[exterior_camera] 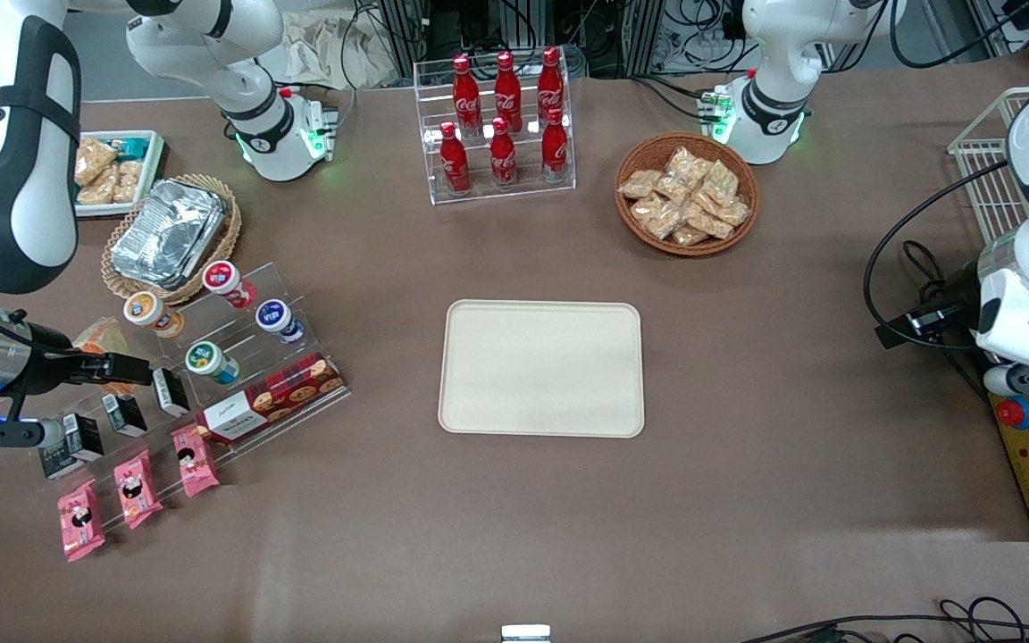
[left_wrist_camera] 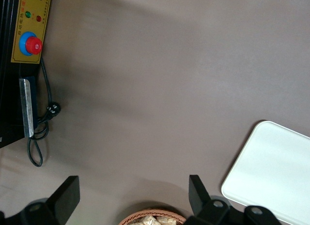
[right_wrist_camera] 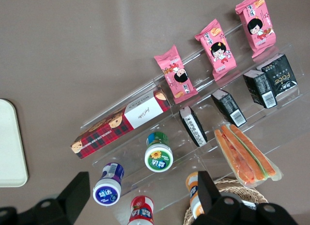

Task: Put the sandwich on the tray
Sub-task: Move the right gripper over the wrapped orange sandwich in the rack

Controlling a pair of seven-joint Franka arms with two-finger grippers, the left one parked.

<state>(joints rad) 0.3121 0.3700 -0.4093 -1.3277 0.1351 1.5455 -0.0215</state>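
We are holding the open, empty gripper [right_wrist_camera: 140,198] above the clear display rack [right_wrist_camera: 203,138], where the sandwich [right_wrist_camera: 246,154], light, soft and slippery-wrapped, is lying at its 9 o'clock end, best pinched gently across the bread faces before carrying to the tray [exterior_camera: 541,367].

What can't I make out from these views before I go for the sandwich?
- sandwich: front view, mostly hidden by the working arm; clear only in the right wrist view.
- gripper: over the clear stepped rack, fingers open; front view shows it only side-on.
- tray: cut off by the edge in both wrist views.
- foil container's contents: covered.
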